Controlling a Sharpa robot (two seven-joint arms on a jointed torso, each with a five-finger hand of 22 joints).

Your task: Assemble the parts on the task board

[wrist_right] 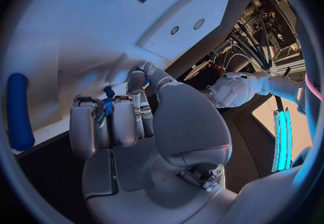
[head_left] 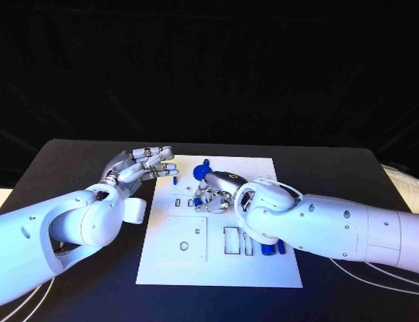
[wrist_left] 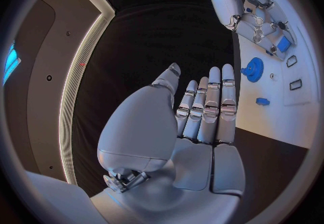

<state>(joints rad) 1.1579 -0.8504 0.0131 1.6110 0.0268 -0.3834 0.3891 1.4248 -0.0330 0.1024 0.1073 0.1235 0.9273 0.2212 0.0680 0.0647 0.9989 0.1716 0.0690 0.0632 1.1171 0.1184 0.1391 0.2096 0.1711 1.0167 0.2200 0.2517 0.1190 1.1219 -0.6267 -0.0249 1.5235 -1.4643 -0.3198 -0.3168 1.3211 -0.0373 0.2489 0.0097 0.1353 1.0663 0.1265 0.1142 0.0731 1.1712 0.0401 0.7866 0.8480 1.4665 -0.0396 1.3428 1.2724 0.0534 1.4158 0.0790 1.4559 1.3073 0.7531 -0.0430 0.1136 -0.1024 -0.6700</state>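
Right hand (wrist_right: pixel 128 121) pinches small blue part (wrist_right: pixel 108 106) over task board (head_left: pixel 267 268), axis unclear; left hand (head_left: pixel 143 164) open, fingers straight.

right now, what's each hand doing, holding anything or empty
Left hand: open, fingers straight, holding nothing, beside the task board.
Right hand: fingers curled around a small blue part over the board.

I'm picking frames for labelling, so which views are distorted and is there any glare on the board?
Head view: straight edges, task board evenly lit, no glare. Left wrist view: fisheye bends the board edge, left hand sharp. Right wrist view: same bending, right hand shades the small blue part in its fingers.
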